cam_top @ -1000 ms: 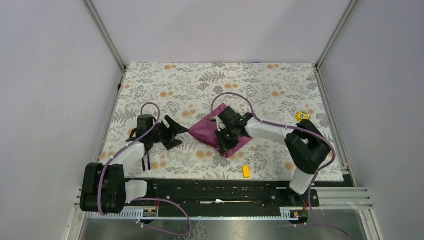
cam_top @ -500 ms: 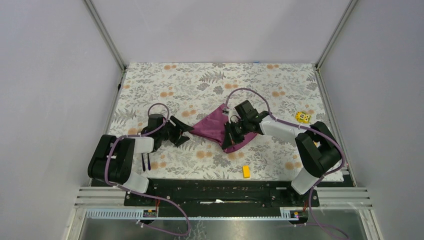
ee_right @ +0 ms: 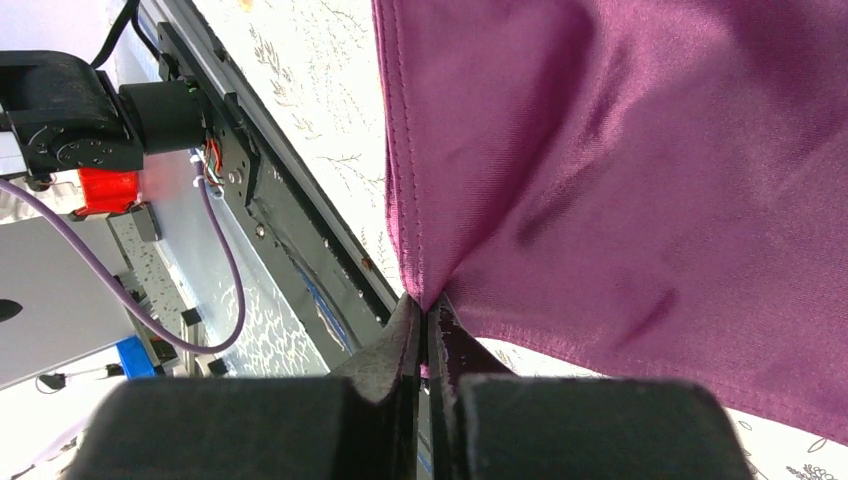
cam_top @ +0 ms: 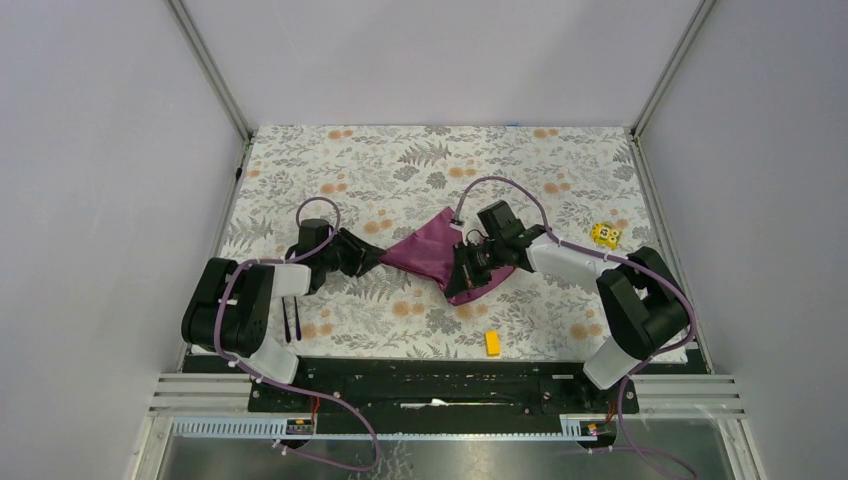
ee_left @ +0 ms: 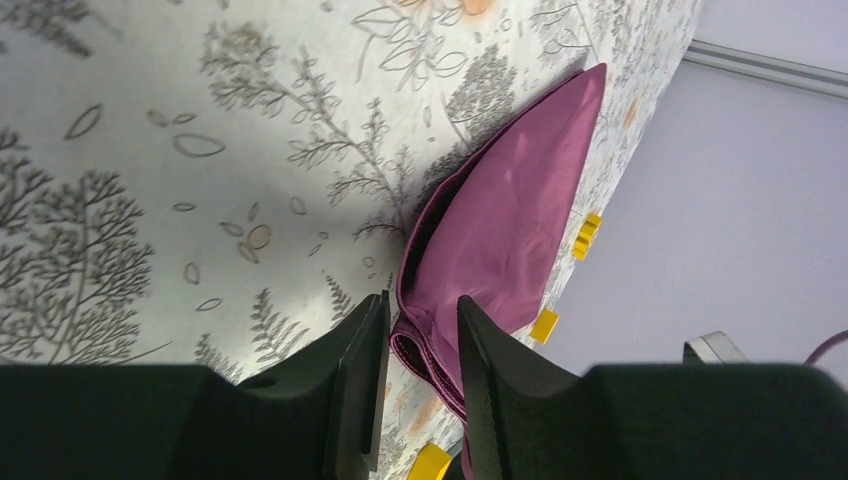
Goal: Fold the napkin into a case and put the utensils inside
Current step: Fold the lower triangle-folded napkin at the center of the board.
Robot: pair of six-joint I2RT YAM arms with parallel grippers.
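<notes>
The plum-purple napkin [cam_top: 430,252] lies bunched into a folded triangle in the middle of the table. My right gripper [cam_top: 463,272] is shut on its near right edge, pinching the hem [ee_right: 425,305] so that the cloth [ee_right: 620,150] hangs taut from it. My left gripper [cam_top: 372,258] is at the napkin's left corner. Its jaws [ee_left: 420,300] are open a narrow way, and the folded corner [ee_left: 510,200] sits between them with a thin gap on one side. The utensils [cam_top: 289,320], dark purple sticks, lie beside the left arm near the front left.
A yellow block [cam_top: 492,343] lies near the front edge below the napkin. A small yellow piece [cam_top: 604,234] sits at the right. The left wrist view shows yellow blocks [ee_left: 544,325] beyond the cloth. A black rail [cam_top: 440,380] runs along the near edge.
My left gripper slid right to the napkin's left corner and its jaws narrowed around it. My right gripper, still pinching, lifted the hem a little.
</notes>
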